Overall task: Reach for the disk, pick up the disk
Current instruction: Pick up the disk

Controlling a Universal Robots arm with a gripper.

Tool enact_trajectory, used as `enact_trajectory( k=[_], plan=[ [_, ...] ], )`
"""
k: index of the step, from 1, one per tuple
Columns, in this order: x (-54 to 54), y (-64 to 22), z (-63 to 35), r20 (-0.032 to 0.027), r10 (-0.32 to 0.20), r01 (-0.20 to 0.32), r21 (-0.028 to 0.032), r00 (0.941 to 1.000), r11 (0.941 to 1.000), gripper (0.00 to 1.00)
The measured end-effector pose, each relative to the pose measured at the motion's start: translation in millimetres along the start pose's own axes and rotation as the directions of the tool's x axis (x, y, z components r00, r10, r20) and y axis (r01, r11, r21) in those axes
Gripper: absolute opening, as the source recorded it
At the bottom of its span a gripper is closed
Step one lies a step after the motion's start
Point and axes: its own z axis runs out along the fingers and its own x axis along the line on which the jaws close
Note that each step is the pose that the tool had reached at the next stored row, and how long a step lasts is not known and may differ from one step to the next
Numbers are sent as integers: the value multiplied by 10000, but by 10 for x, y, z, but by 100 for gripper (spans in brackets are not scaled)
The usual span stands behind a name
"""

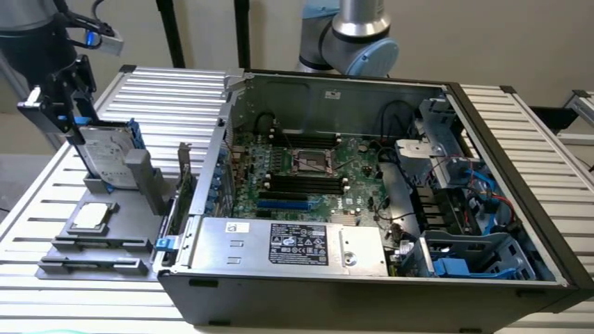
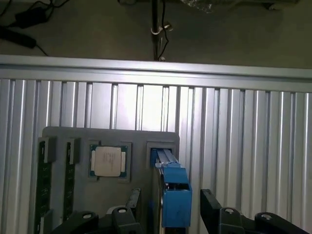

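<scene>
From my station I judge the reach to be nearly complete and the pick not yet done. The claw point(image 2: 169, 196) is spread, with 1 black finger on each side of the disk point(image 1: 104, 156), and in the wrist view I see a small gap between each finger and the blue bracket, so nothing is pinched. The disk stands upright on its edge in a slot of the grey fixture point(image 2: 63, 139), at the exterior view's left, beside the open computer case point(image 1: 307, 291). Its lower end sits in the slot, so I consider it not lifted. What is left, as far as I can see, is the closing and the lifting.

About materials: the disk is a flat rectangular body of silver metal, smooth and a little shiny, with a white printed label on its broad face. A blue plastic bracket frames it, and this is the matte edge which faces the wrist camera. The fixture is dull grey, with moulded pockets. 1 pocket holds a small square processor chip point(image 2: 108, 161) with a pale metal lid. The worktop point(image 2: 243, 146) is ribbed aluminium, with long parallel grooves which reflect the light.
</scene>
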Motion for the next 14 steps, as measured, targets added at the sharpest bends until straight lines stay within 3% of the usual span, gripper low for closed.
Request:
enact_trajectory(
  k=[4, 11, 14],
  plan=[
    [-2, 13, 55, -2, 3, -3, 31, 10000, 10000, 60],
    [-3, 39, 129, -3, 21, -21, 137, 10000, 9999, 60],
    [-4, 40, 134, -6, 28, -28, 143, 10000, 9999, 60]
  ],
)
